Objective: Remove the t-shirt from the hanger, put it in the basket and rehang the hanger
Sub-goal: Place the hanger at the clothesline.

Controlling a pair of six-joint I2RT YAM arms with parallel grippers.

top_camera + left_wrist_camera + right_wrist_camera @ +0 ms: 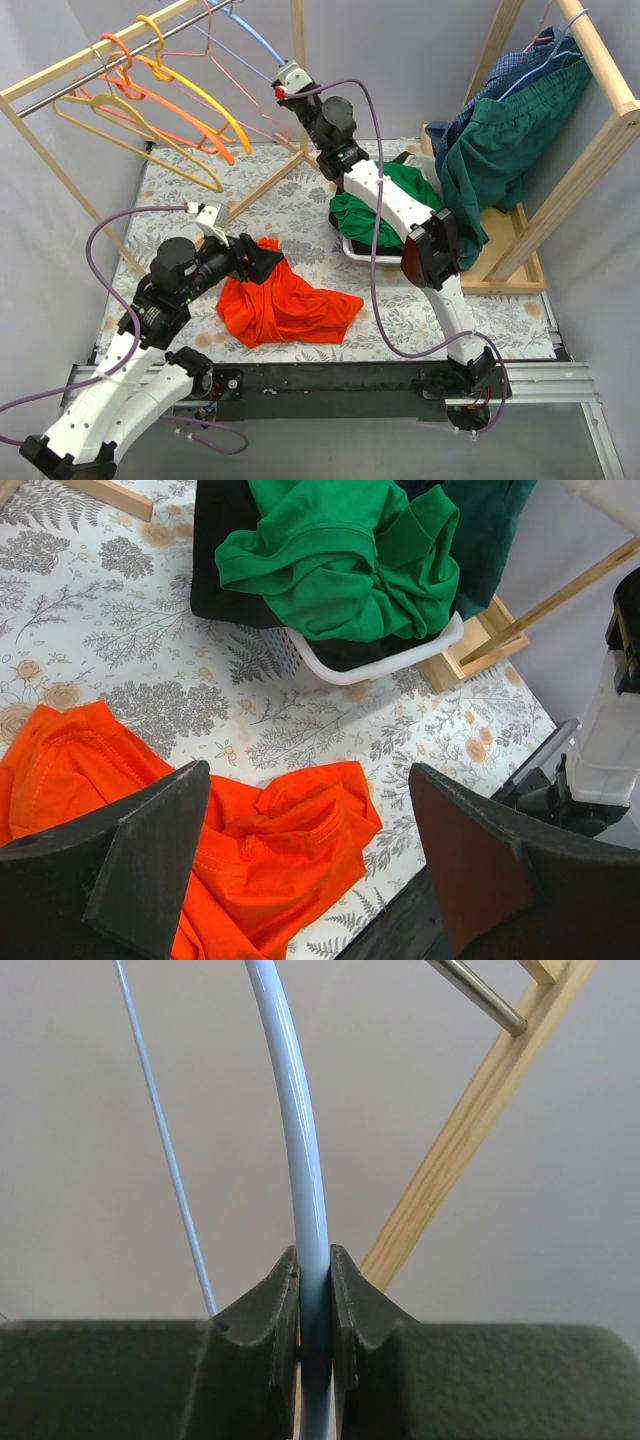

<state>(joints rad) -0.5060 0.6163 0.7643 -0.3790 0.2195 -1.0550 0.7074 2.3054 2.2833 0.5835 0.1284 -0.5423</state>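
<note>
Garment: crumpled orange cotton t-shirt (pixel 285 308) (pixel 270 855), off any hanger, heaped on the fern-and-flower printed tablecloth (pixel 300 215) at left-centre, its lower hem near the black rail (pixel 330 385) along the table's near edge. Bare cloth shows on all sides of it, the widest stretch toward the far left corner; a narrower strip separates it from the white perforated plastic laundry basket (pixel 358 254) (pixel 330 672), which holds bright green clothing (pixel 340 560) and sits at right-centre. Left gripper (pixel 262 258) (pixel 310 820): jaws spread wide, nothing between them, poised over the shirt's upper edge; not touching it. Right gripper (pixel 290 85) (pixel 315 1280): raised at the far side, jaws pinched tight on one thin arm of a bare light-blue plastic hanger (pixel 255 35) (pixel 305 1160). Left boundary: pale wooden clothes rack (pixel 50 72) with metal rail, carrying empty orange and yellow hangers (pixel 170 120). Right boundary: second wooden rack (pixel 600 55) hung with dark green and blue garments (pixel 510 140), which crowd just beside the basket.
</note>
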